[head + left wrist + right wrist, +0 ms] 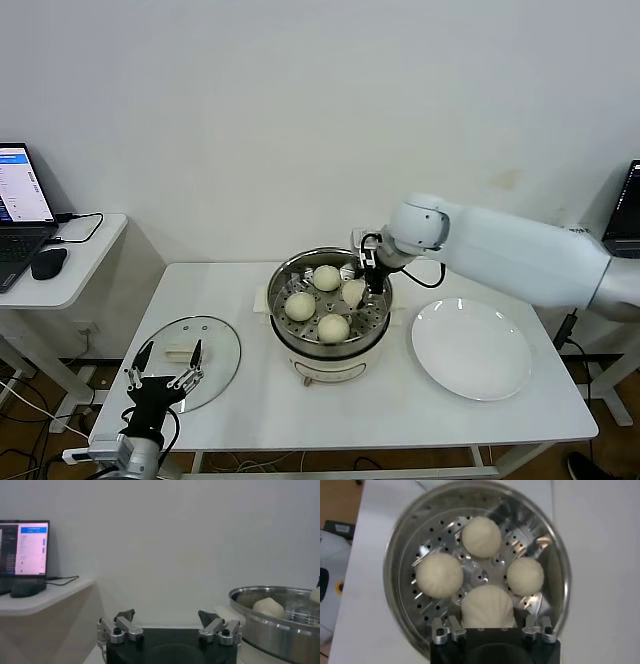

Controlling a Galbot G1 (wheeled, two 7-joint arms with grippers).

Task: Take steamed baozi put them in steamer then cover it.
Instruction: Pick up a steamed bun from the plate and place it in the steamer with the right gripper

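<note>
White wall backs a white table [250, 400] holding the steamer [283, 318] at frame centre, a shiny perforated steel basket on a cream base. Four pale, dome-shaped steamed baozi [301, 306] occupy it. Three rest on the floor. The fourth [487, 607] sits between the right gripper [362, 287] fingers, clamped, at the basket's right inner side. The right wrist view shows pleats on the held bun and the floor holes; the head view alone shows the glass lid [220, 345] at lower left and the white plate [470, 350] at right. The left gripper [162, 372] hangs at lower left, fingers spread apart, well apart from the buns.
</note>
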